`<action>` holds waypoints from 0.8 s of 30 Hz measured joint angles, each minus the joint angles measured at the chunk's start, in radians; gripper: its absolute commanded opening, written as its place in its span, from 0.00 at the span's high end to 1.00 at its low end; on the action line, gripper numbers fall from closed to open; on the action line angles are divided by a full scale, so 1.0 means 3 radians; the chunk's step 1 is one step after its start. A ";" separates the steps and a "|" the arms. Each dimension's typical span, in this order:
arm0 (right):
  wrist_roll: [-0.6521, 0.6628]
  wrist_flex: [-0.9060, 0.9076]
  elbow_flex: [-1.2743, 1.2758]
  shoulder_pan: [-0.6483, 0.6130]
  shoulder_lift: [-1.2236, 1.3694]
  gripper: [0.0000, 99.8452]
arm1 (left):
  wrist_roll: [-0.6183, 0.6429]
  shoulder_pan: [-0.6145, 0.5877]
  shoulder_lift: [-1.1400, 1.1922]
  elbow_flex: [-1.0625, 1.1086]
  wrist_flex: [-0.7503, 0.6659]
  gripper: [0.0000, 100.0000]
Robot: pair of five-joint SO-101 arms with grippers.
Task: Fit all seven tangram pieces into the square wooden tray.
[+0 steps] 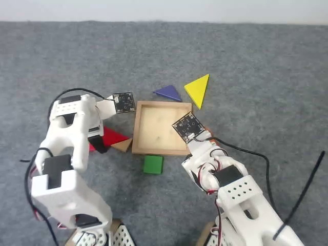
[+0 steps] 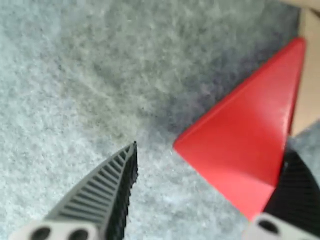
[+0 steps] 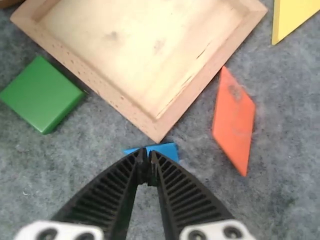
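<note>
My left pincer [image 2: 215, 160] was wide open around the red triangle [image 2: 250, 140]. My right pincer [image 3: 148, 162] was closed, holding nothing, by the blue piece [image 3: 162, 149] at a corner of the wooden tray [image 3: 206, 70].

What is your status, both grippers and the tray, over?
Left gripper open over red triangle. Right gripper shut, tips at small blue piece by tray corner. Tray empty, pieces all outside. Nothing in the way seen.

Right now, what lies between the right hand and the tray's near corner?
A small blue piece, lying at the right hand's shut tips, just short of the tray corner; the right wrist view shows it.
</note>
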 measured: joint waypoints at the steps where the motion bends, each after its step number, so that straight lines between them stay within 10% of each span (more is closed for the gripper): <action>1: 0.0000 0.0000 0.0000 0.0000 0.0000 0.99 | 0.0000 0.0000 0.0010 -0.0031 0.0046 0.60; 24: 0.0000 0.0000 0.0000 0.0000 0.0000 0.99 | 0.0123 0.0026 0.0077 -0.0307 0.0593 0.60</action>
